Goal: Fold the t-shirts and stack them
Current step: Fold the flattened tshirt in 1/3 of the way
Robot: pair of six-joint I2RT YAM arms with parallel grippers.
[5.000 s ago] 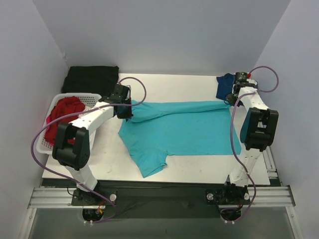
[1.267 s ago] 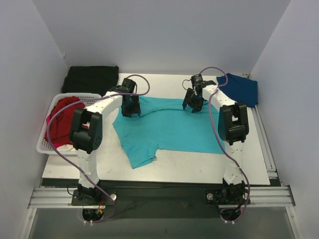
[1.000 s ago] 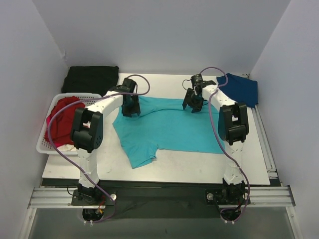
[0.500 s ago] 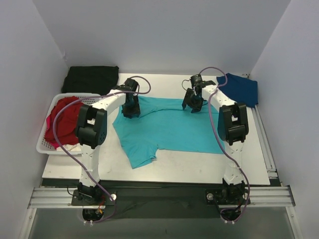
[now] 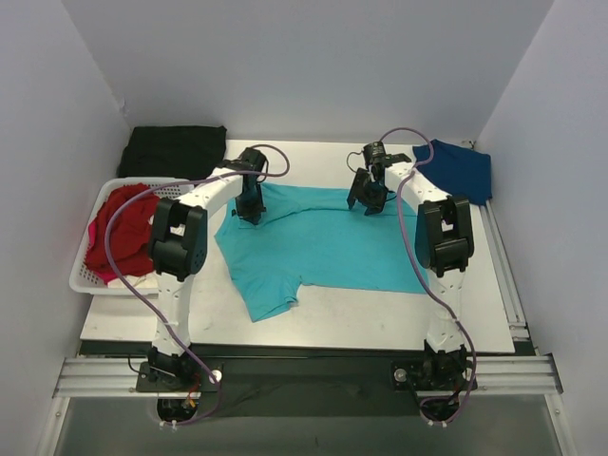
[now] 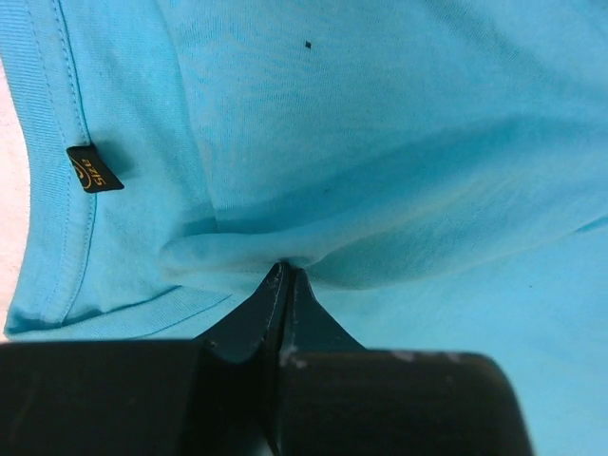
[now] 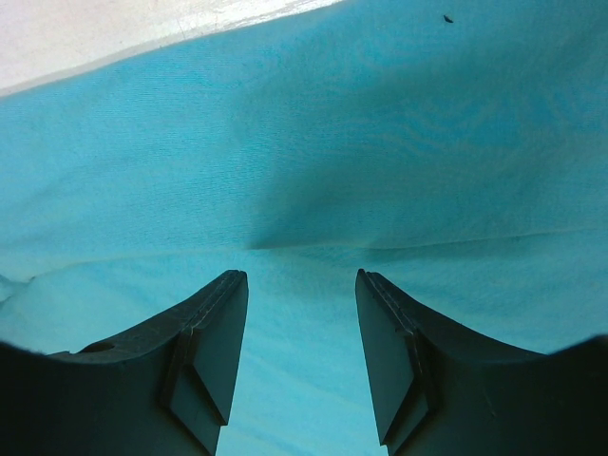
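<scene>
Two tools on the turquoise t-shirt point(image 5: 323, 249): the fold seems to begin.
Left tool point(image 6: 285, 277) pinches its cloth; right tool point(image 7: 300, 277) stands open and probably must grip next.

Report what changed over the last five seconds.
The right gripper swung left from beside the navy t-shirt and now hovers open over the turquoise t-shirt's far edge; that shirt shifted left. The left gripper just shut, pinching a fold of it near the collar. The red t-shirt in the basket and the black cloth stayed put.
</scene>
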